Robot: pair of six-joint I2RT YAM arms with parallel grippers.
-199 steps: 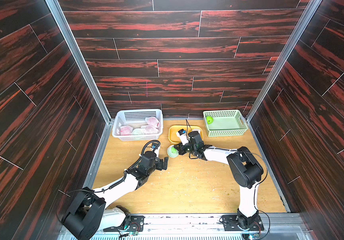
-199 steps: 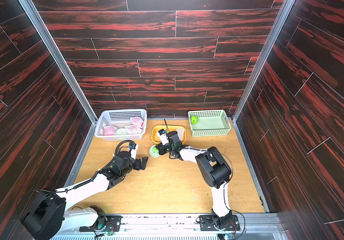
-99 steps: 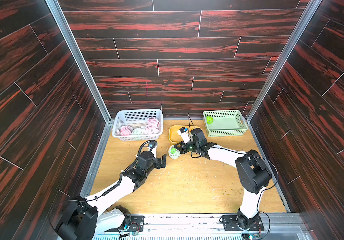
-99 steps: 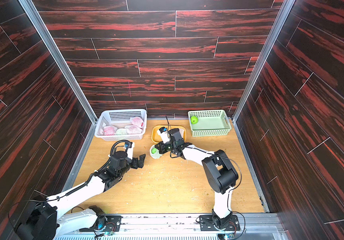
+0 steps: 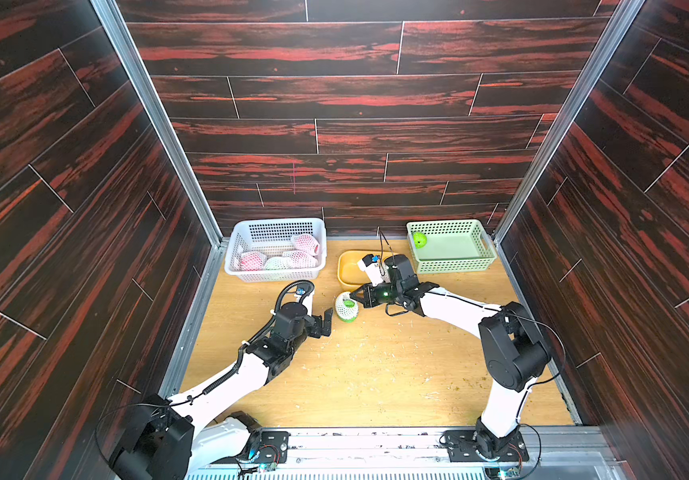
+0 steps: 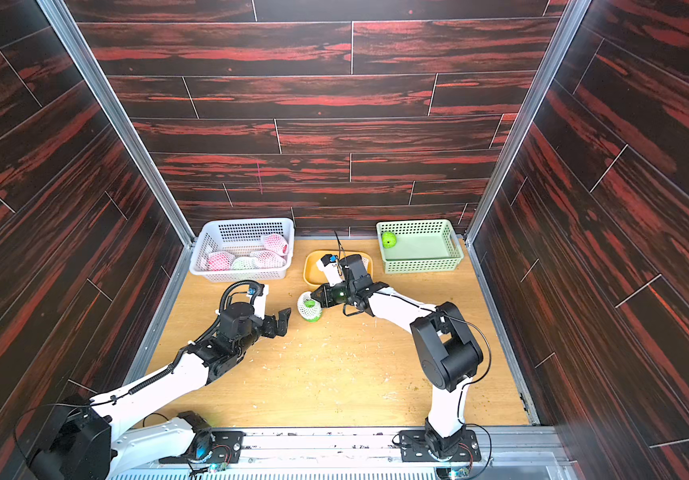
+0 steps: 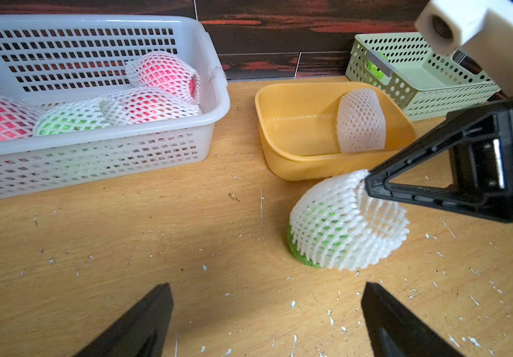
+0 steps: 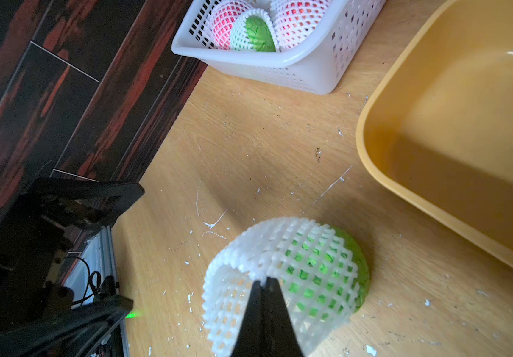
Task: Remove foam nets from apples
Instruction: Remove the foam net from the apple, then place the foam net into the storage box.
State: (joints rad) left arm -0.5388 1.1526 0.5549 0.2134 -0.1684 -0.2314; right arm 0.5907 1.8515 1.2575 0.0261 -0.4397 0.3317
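One net [image 8: 283, 244] nipped by low right pincer [image 8: 266, 282]; left pincer [image 7: 268, 287] agape

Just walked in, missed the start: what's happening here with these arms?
The right gripper is shut on the edge of a foam net that half covers a green apple sitting on the table. The left gripper hovers open nearby, touching nothing. Four netted apples lie in the white basket, one bare apple in the green basket, one empty net in the yellow tub.

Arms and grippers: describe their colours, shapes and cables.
The left arm and right arm have white links and black joints. The left gripper and right gripper are black with tapering triangular fingers. A ribbed black hose follows the left arm.
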